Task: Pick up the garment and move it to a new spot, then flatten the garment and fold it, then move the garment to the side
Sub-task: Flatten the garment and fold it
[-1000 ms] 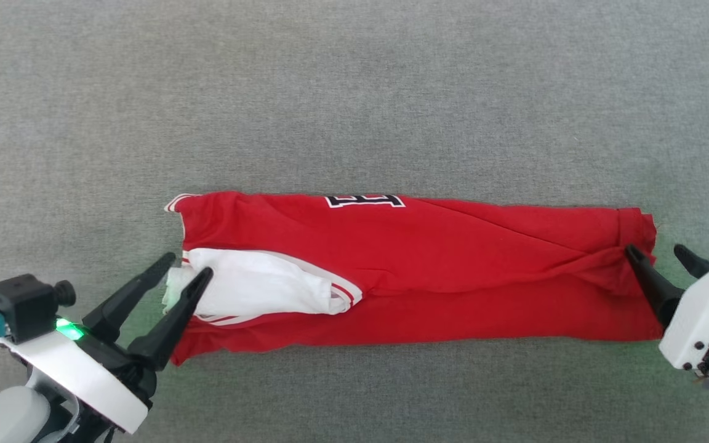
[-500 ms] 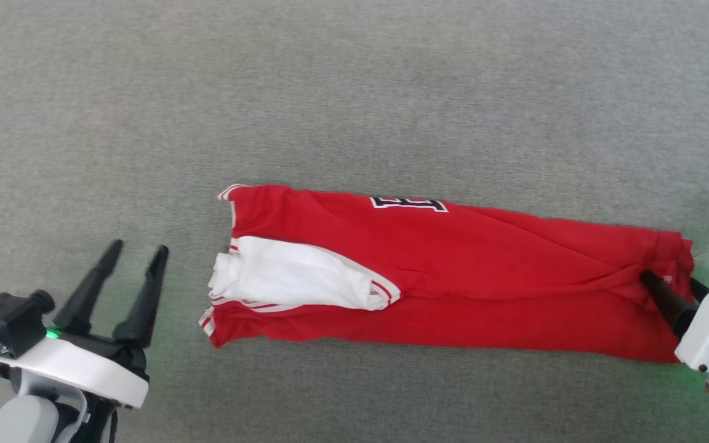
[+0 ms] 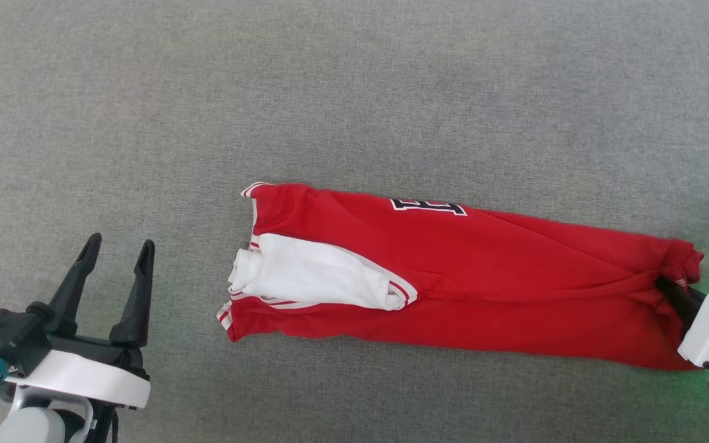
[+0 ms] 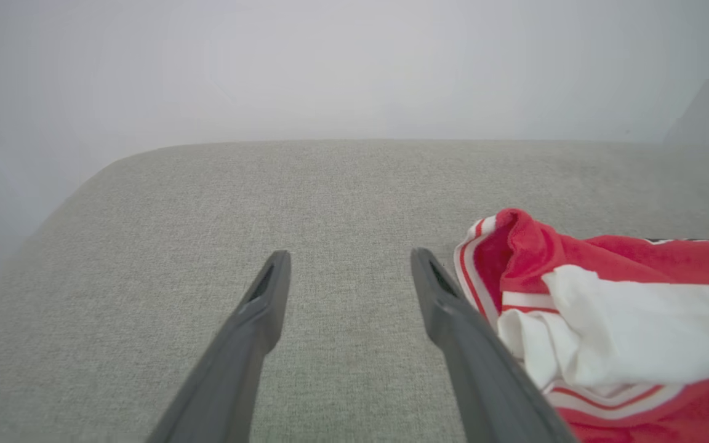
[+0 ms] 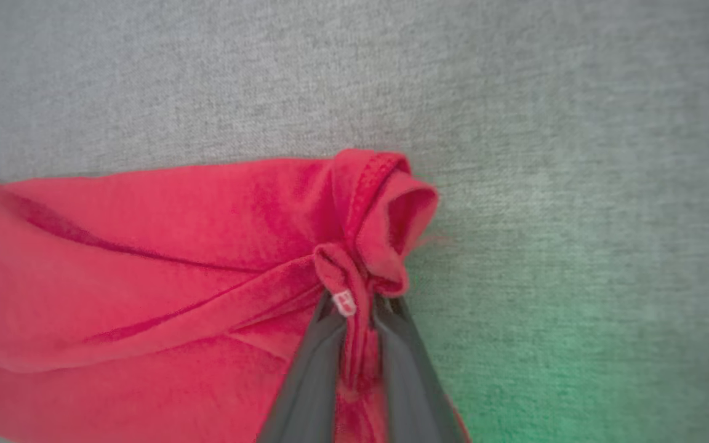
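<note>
The garment (image 3: 484, 277), a red jersey folded into a long strip, lies across the grey surface with its white sleeve (image 3: 317, 274) on top at the left end and black lettering (image 3: 428, 206) along its far edge. My right gripper (image 3: 668, 288) is shut on the bunched red hem at the strip's right end; the right wrist view shows the garment (image 5: 145, 264) pinched between the closed fingers (image 5: 311, 375) of the right gripper (image 5: 354, 301). My left gripper (image 3: 119, 245) stands open and empty, left of the sleeve end. In the left wrist view the left gripper (image 4: 348, 261) is beside the garment's trim (image 4: 490, 271).
The grey fabric surface (image 3: 354, 92) stretches all around the garment. Its rounded far edge (image 4: 145, 154) meets a pale wall in the left wrist view. A green glow tints the surface near my right gripper (image 5: 545, 369).
My right gripper has closed on the garment's right end. My left gripper has drawn back to the left. The head view has shifted.
</note>
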